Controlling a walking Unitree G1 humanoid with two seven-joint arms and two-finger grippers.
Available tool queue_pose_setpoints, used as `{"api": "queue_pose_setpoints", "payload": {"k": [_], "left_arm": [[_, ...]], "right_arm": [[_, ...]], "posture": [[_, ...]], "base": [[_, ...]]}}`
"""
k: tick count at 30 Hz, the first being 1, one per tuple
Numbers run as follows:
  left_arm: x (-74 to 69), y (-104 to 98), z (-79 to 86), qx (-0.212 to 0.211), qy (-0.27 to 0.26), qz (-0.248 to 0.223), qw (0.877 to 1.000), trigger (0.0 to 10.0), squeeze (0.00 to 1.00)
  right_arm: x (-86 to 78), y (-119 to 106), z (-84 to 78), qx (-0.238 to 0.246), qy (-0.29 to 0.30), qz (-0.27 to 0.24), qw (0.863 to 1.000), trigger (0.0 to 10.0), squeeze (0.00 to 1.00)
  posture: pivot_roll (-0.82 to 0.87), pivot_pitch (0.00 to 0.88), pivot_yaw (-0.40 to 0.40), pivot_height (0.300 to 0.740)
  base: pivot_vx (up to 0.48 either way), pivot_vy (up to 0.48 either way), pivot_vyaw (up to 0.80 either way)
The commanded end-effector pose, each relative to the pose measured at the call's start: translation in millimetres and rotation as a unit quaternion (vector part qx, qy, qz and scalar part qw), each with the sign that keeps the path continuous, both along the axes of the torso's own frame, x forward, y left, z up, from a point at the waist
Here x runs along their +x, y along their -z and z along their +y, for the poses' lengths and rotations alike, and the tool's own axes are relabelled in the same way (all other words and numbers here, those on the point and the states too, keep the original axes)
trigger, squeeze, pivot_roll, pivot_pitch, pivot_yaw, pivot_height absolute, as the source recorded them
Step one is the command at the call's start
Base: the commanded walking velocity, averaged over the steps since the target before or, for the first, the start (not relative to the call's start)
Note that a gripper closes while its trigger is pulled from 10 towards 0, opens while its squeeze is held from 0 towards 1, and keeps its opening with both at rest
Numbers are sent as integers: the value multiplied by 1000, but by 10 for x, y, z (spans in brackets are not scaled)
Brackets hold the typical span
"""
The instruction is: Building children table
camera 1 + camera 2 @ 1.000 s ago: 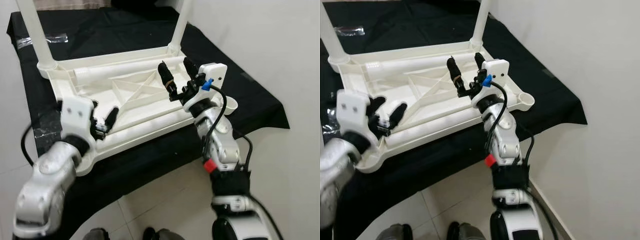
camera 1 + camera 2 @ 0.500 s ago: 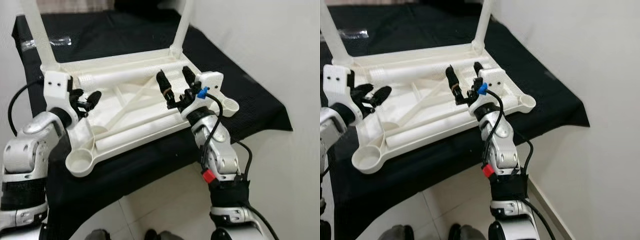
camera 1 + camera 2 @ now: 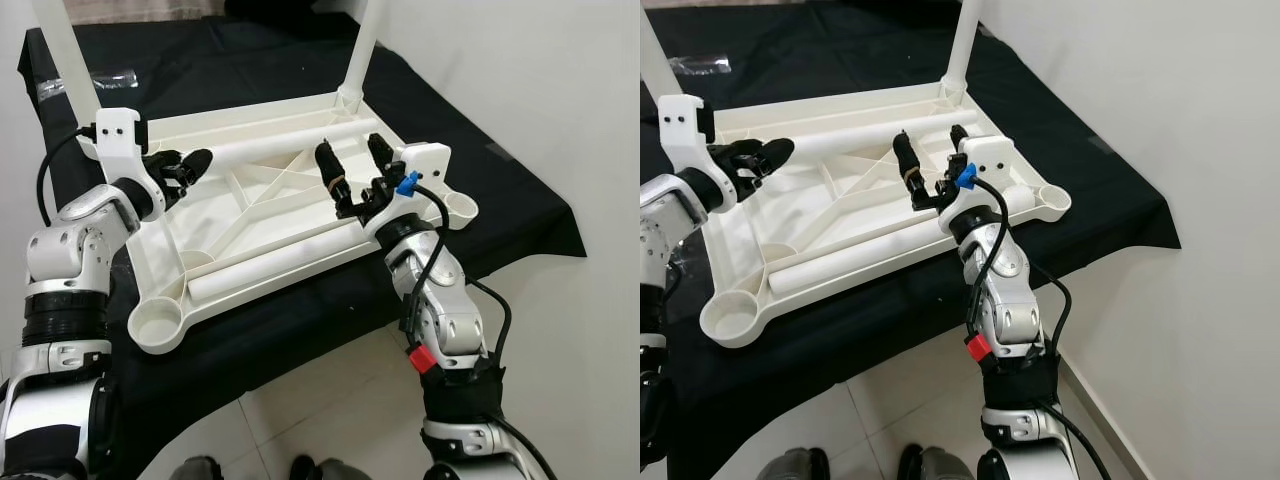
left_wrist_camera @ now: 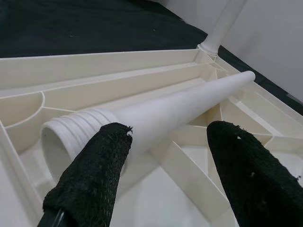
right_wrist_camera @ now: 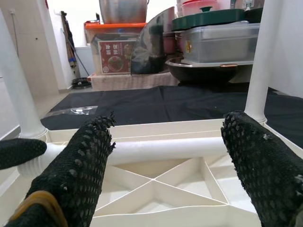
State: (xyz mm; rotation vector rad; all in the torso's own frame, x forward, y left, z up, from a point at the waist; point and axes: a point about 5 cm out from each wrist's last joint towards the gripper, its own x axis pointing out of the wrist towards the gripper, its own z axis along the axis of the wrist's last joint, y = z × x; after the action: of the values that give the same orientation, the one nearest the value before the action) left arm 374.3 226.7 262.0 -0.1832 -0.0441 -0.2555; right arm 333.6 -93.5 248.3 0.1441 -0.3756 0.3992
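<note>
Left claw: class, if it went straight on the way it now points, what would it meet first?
Probably the loose leg: its threaded end lies just ahead between the open left claw fingers, though depth is unclear.

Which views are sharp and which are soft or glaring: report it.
Both eye views are sharp and evenly lit; left wrist view blurs its near fingers while the loose leg stays crisp; right wrist view is bright and washed out at the far wall.

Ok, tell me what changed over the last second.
The left pincer moved from the near edge of the upturned table top to the threaded end of the loose leg, open, not gripping. The right pincer stayed open above the frame; the legs did not move.
</note>
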Motion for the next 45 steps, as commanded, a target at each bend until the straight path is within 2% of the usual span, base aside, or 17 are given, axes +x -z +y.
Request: {"api": "queue_pose_setpoints", "payload": {"k": [1,9,12,13,14,17,24,25,26,27,29,33,35,38,40,42,45], "left_arm": [[28,7,40,5,-5,2,1000,10000,0],[97,-24,178,21,-34,-2,999,10000,0],[125,-353,72,212,-25,-99,972,10000,0],[125,-353,72,212,-25,-99,972,10000,0],[129,-424,0,253,-6,-117,960,10000,0],[188,-598,-131,292,51,-136,945,10000,0],[217,-801,-244,310,96,-159,933,10000,0],[222,-806,-276,325,120,-155,925,10000,0],[230,-741,-276,397,174,-124,892,10000,0],[230,-741,-276,397,174,-124,892,10000,0],[245,-697,-238,459,186,-92,864,10000,0],[276,-674,-232,500,173,-78,845,10000,0],[314,-599,-240,543,150,-70,823,10000,0],[328,-555,-240,558,142,-66,815,10000,0],[357,-509,-238,587,116,-66,798,10000,0],[357,-509,-238,587,116,-66,798,10000,0],[375,-536,-245,619,93,-77,776,10000,0]], "right_arm": [[-20,26,-22,4,2,8,1000,10000,0],[-33,9,-20,6,3,9,1000,10000,0],[-50,35,-19,6,3,16,1000,10000,0],[-50,35,-19,6,3,16,1000,10000,0],[-52,41,-17,6,3,17,1000,10000,0],[-54,40,26,12,1,16,1000,10000,0],[-76,70,58,18,2,23,1000,10000,0],[-80,75,51,21,4,25,999,10000,0],[-91,67,28,25,9,27,999,10000,0],[-91,67,28,25,9,27,999,10000,0],[-106,66,13,24,12,27,999,10000,0],[-135,73,10,26,15,29,999,10000,0],[-188,81,16,30,19,31,999,10000,0],[-211,92,20,33,21,33,999,10000,0],[-279,101,33,38,24,37,998,10000,0],[-279,101,33,38,24,37,998,10000,0],[-326,101,25,41,27,42,998,10000,0]], "posture": [[52,174,-155,740],[43,182,-152,740],[52,185,-151,740],[52,185,-151,740],[52,185,-151,740],[77,185,-129,740],[93,187,-104,740],[93,187,-104,740],[95,202,-90,740],[95,202,-90,740],[99,208,-76,740],[112,225,-56,740],[120,253,-28,740],[120,256,-26,740],[118,299,-4,740],[118,299,-4,740],[121,311,0,740]], "base": [[0,0,0],[0,0,0],[0,0,0],[0,0,0],[0,0,0],[0,0,0],[0,0,0],[0,0,0],[0,0,0],[0,0,0],[0,0,0],[0,0,0],[0,0,0],[0,0,0],[0,0,0],[0,0,0],[0,0,0]]}}
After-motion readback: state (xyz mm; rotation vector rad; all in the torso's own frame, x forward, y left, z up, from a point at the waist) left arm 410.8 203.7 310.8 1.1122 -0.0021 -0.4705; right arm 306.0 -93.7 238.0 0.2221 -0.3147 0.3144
